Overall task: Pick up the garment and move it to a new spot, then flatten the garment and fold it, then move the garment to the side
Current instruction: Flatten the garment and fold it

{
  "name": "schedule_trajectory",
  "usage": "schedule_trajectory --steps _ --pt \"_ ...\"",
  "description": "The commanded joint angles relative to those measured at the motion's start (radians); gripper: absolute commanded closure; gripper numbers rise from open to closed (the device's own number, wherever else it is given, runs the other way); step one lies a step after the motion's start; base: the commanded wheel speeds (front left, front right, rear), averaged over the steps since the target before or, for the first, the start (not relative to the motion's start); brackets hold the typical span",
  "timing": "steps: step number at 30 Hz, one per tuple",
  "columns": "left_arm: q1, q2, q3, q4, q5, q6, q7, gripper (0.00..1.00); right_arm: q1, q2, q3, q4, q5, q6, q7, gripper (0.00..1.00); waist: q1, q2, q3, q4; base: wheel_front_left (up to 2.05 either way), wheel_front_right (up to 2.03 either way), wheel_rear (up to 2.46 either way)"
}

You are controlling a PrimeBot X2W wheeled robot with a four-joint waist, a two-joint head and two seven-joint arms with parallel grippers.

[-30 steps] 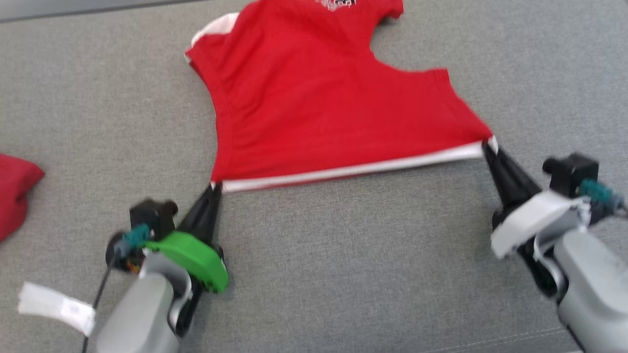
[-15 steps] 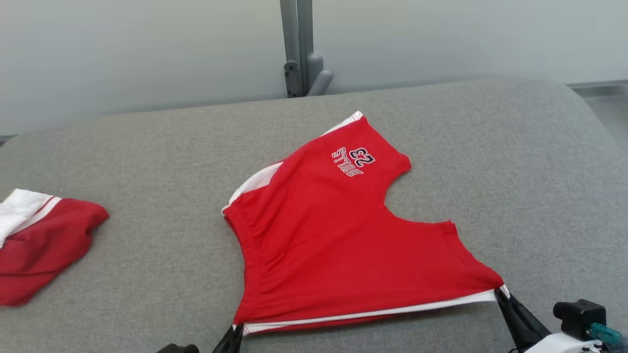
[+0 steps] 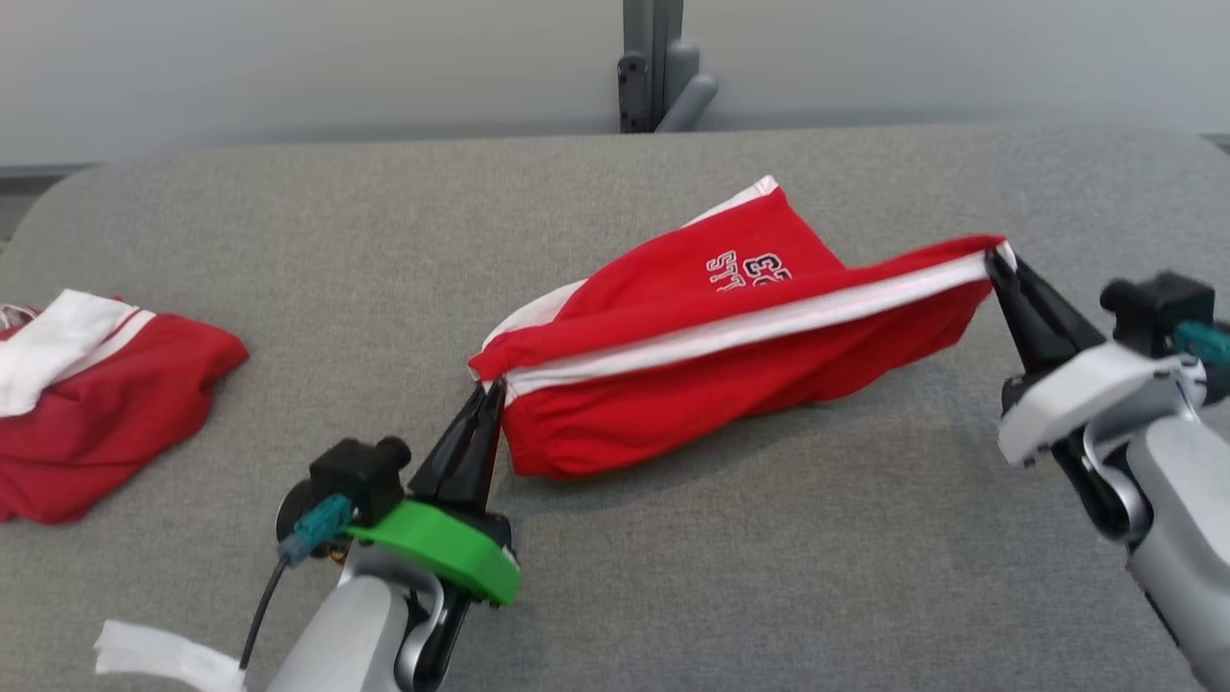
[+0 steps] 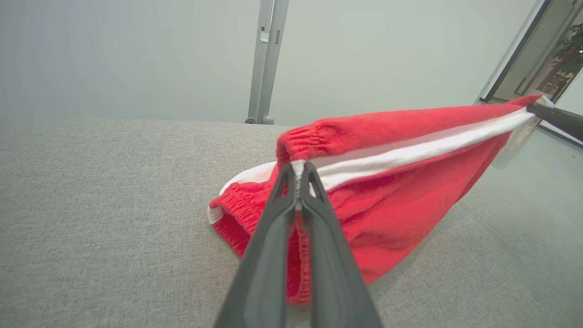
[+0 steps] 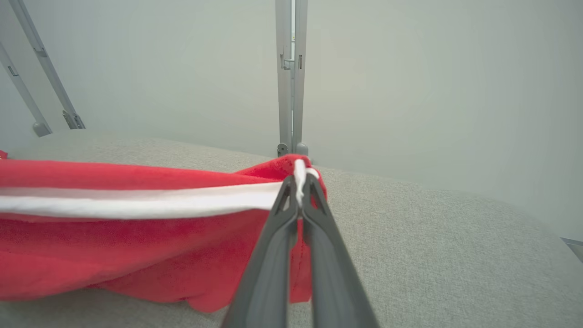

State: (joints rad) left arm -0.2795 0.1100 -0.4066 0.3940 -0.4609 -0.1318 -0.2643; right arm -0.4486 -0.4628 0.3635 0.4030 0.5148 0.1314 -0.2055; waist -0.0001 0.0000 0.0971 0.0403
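Note:
The garment is a pair of red shorts with a white side stripe and lettering, lying mid-surface with its near edge lifted and stretched taut. My left gripper is shut on the edge's left corner, beside the gathered waistband. My right gripper is shut on the right corner, held higher. The red cloth sags below the white stripe between both grips. In the wrist views each pair of fingers pinches white trim. The far part of the garment rests on the grey surface.
A second red and white garment lies crumpled at the left edge of the grey padded surface. A white tag hangs by my left forearm. A grey post stands against the pale wall behind.
Both grippers have raised the near edge off the surface and carried it toward the far side, so the shorts now fold over themselves. The head camera has shifted too.

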Motion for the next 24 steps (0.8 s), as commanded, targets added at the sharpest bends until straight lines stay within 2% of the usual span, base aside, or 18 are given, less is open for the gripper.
schedule_trajectory --steps 1,9,13,17,18,19,20,21,24 --pt "-0.029 -0.004 0.002 0.006 0.0 0.003 0.0 1.0 -0.026 -0.009 0.006 0.009 -0.011 -0.001 0.003 1.0 0.0001 0.0 0.181 0.115 0.0 0.0 0.0" --pt "-0.224 -0.052 0.039 0.1 0.019 0.003 0.0 1.0 -0.361 -0.009 0.139 0.214 0.01 -0.002 0.044 1.0 0.0001 0.0 0.334 0.174 0.0 0.0 0.0" --pt "-0.278 -0.058 0.039 0.123 0.018 0.003 0.0 1.0 -0.478 -0.007 0.19 0.32 -0.001 -0.002 0.039 1.0 0.0001 0.0 0.387 0.195 0.0 0.0 0.0" --pt "-0.315 -0.058 0.004 0.113 -0.028 0.003 0.0 1.0 -0.556 0.01 0.207 0.418 0.017 -0.001 0.016 1.0 0.0001 0.0 0.419 0.21 0.0 0.0 0.0" --pt "-0.32 -0.059 0.0 0.107 -0.04 0.003 0.0 1.0 -0.573 0.017 0.202 0.44 0.023 -0.002 0.004 0.89 0.0001 0.0 0.424 0.213 0.0 0.0 0.0" --pt "-0.323 -0.058 -0.002 0.104 -0.049 0.004 0.0 0.65 -0.586 0.024 0.2 0.459 0.028 -0.001 -0.007 0.0 0.0001 0.0 0.428 0.213 0.0 0.0 0.0" --pt "-0.326 -0.058 -0.007 0.098 -0.049 0.008 0.0 0.11 -0.592 0.033 0.198 0.476 0.033 -0.001 -0.018 0.0 0.0001 0.0 0.431 0.213 0.0 0.0 0.0" --pt "-0.326 -0.058 -0.01 0.09 -0.057 0.008 0.0 0.0 -0.594 0.041 0.203 0.488 0.036 -0.001 -0.028 0.0 0.0001 0.0 0.432 0.212 0.0 0.0 0.0" --pt "-0.307 -0.059 -0.019 0.071 -0.047 0.02 0.0 0.0 -0.59 0.04 0.196 0.485 0.051 -0.001 -0.053 0.0 0.0001 0.0 0.425 0.203 0.0 0.0 0.0"
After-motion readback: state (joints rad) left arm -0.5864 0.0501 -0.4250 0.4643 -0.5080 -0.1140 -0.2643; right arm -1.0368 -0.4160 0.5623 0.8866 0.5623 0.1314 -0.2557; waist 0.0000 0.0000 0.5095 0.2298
